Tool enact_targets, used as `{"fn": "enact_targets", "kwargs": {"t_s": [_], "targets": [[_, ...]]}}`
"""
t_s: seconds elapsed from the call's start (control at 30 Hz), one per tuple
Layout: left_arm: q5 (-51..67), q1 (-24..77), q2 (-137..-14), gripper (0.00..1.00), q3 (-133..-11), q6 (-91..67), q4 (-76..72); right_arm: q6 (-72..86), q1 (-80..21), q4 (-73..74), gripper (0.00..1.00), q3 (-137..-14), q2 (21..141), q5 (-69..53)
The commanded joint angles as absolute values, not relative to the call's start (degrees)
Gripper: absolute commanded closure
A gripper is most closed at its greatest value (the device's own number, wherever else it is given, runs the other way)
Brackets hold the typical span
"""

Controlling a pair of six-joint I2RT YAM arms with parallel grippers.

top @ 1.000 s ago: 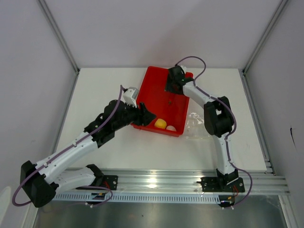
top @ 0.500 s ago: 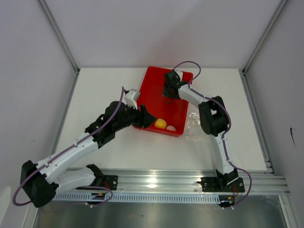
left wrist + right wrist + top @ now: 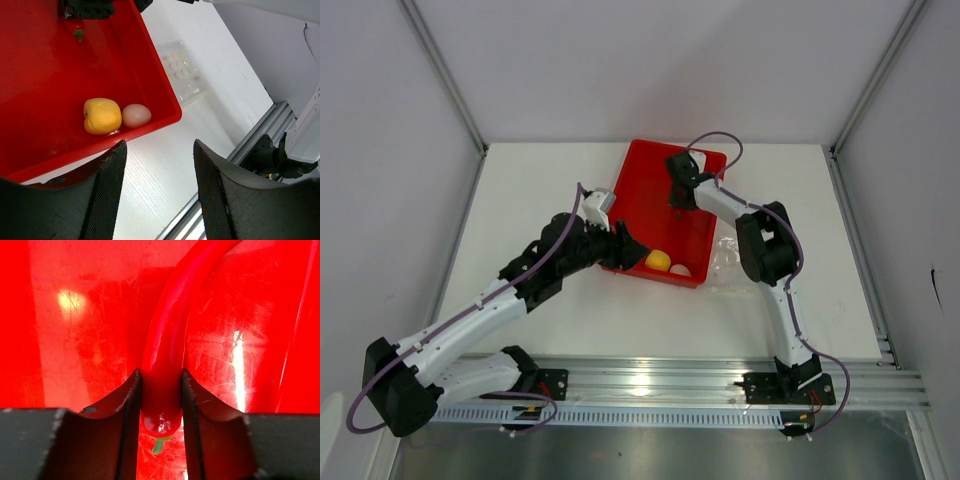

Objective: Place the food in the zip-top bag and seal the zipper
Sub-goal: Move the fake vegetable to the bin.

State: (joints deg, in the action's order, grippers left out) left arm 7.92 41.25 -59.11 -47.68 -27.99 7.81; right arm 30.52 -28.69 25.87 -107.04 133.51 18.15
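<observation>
Over the last second the right gripper (image 3: 160, 379) has moved from the tray's (image 3: 645, 185) far right corner toward the middle of its far half, and its jaws have drawn in. They now press against both sides of the chili (image 3: 167, 325), close to its green stem end. The chili lies on the tray floor and curves away from the gripper. The left arm has hardly shifted.

The left gripper (image 3: 160, 200) hangs over the tray's near left edge with its jaws well apart and nothing between them.

The fruit (image 3: 102, 115) and the ball (image 3: 136, 115) sit side by side, touching, just right of the tray's middle, against the near wall. The chili is well apart from them, in the far half.

The bag (image 3: 182, 70) lies flat on the surface (image 3: 540, 180) just beside the tray's right wall, by the near corner. No food is in it. Whether its zipper is open or pressed shut cannot be told.
</observation>
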Motion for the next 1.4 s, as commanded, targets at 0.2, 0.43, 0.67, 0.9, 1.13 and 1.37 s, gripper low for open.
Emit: {"fn": "enact_targets", "kwargs": {"t_s": [0.2,0.43,0.67,0.9,1.13,1.37], "targets": [[9.67,41.57,-56.69,0.4,-47.64,-26.46,6.42,27.87,-29.18,22.33,0.97,-104.15,130.0,15.47],[9.14,41.57,-56.6,0.4,-48.17,-26.63,7.82,24.87,-30.5,23.2,1.0,-97.4,120.51,16.08],[9.75,41.66,-55.9,0.4,-48.34,-27.16,8.26,25.31,-33.74,21.45,1.0,-83.68,111.63,14.5],[10.81,41.75,-63.18,0.36,-53.68,-27.86,15.26,28.82,-36.91,21.01,0.95,-76.91,110.12,15.12],[10.9,41.66,-64.17,0.3,-54.93,-29.79,14.43,29.09,-37.18,20.83,0.73,-76.46,110.3,14.68],[8.97,41.75,-62.23,0.01,-53.27,-30.67,13.89,28.48,-37.62,18.2,0.29,-72.52,103.19,15.82]]}}
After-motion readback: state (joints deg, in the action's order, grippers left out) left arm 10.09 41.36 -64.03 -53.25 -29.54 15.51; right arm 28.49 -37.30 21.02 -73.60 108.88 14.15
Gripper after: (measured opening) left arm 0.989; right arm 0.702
